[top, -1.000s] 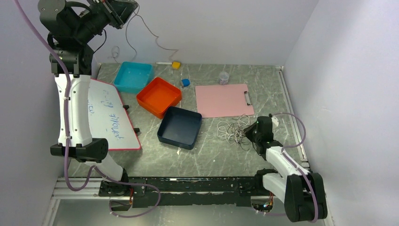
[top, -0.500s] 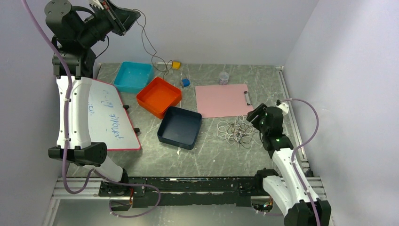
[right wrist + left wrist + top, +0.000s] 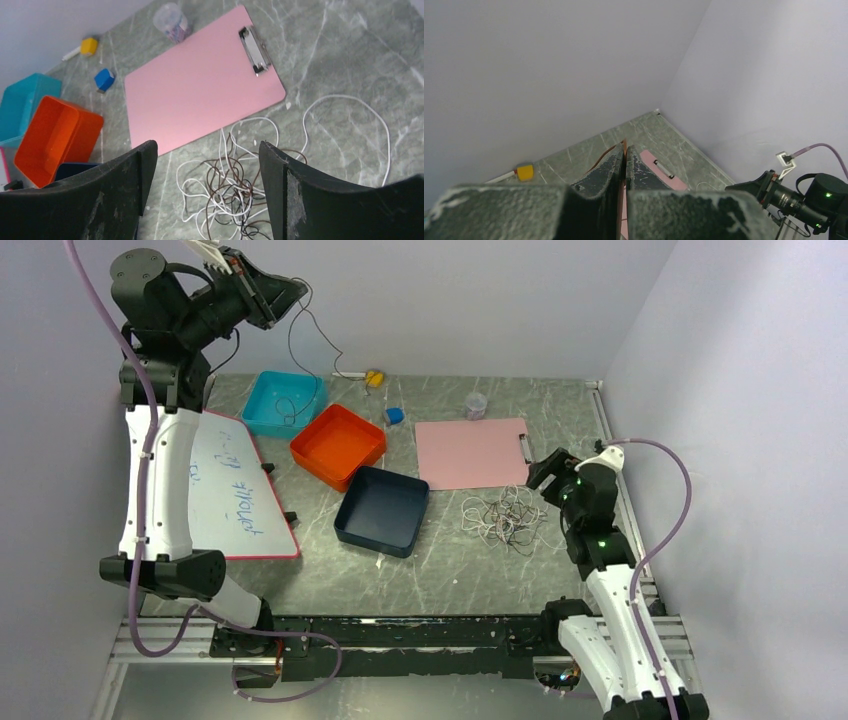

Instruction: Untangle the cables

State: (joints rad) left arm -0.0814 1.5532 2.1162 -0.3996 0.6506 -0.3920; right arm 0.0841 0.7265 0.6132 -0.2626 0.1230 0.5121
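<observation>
The cables lie as a small tangle (image 3: pixel 503 517) of white and dark brown wires on the table, just below the pink clipboard (image 3: pixel 470 452). My right gripper (image 3: pixel 545 472) hangs above the tangle's right side, open and empty. In the right wrist view the tangle (image 3: pixel 235 190) shows between its spread fingers, with one white loop (image 3: pixel 350 100) trailing right. My left gripper (image 3: pixel 275 295) is raised high at the back left, shut on one thin dark cable (image 3: pixel 293 350). That cable hangs down, and its lower loops dangle in the air. The left wrist view shows the brown strand (image 3: pixel 600 159) pinched in the jaws.
An orange bin (image 3: pixel 320 468) and a navy bin (image 3: pixel 375 538) stand mid-table. A whiteboard (image 3: pixel 225 485) lies at the left. A small cup (image 3: pixel 476 404), a blue block (image 3: pixel 395 415) and a yellow object (image 3: pixel 374 378) sit near the back wall.
My right gripper has opened, let go of the tangle and risen almost straight up. The left gripper has sunk a little with its cable, whose lower end now swings freely in the air.
</observation>
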